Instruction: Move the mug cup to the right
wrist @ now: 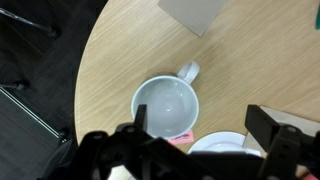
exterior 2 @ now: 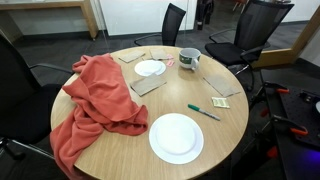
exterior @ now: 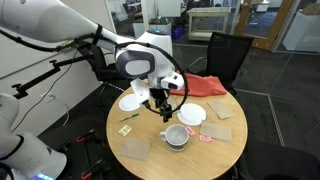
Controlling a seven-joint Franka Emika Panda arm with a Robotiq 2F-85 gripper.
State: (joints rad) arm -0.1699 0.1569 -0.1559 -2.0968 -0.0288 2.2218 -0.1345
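One mug cup (wrist: 165, 105) near the table (wrist: 262, 70) edge — gripper (wrist: 200, 122) spread wide above, empty.

- My gripper (wrist: 200, 122): matt black casing, plastic by the look of it.
- Mug cup (wrist: 168, 105) under my hand: smooth, pale, with a glazed sheen.
- Table (wrist: 270, 70) around it: light wood grain, satin finish.
- Plate (wrist: 225, 143) beside my hand: smooth white.
- Red cloth (exterior 2: 95, 105), apart from my hand: soft, crumpled, matt.
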